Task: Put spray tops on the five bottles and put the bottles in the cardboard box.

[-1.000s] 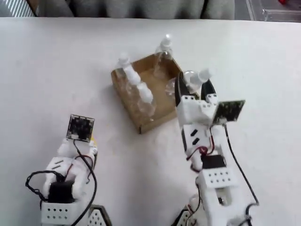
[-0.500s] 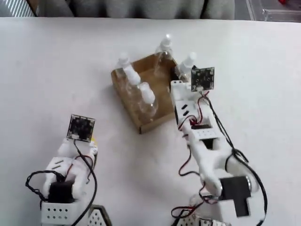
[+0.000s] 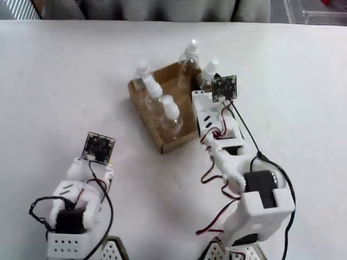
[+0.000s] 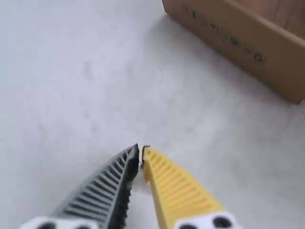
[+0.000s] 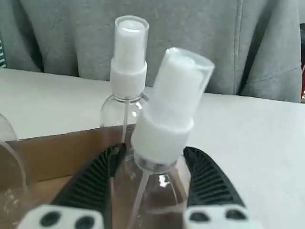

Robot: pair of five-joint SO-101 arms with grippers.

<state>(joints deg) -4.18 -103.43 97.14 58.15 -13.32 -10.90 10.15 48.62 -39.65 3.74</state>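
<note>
r tool (image 5: 155, 157): black jaws clamped on the shoulder of a clear plastic bottle w/ white spray top (image 5: 166, 119), tilted, at the far-right corner of the brown cardboard box (image 3: 176, 142). can't tell if its base touches the box floor. just beside it a 2nd clear capped bottle (image 3: 188, 54) stands upright at the box's far corner. 3 more capped bottles (image 3: 157, 100) lean inside along the left wall. l tool (image 4: 141, 152): grey + yellow jaws closed on nothing, low over the white bench (image 3: 65, 65), near-left, apart from the box.
</note>
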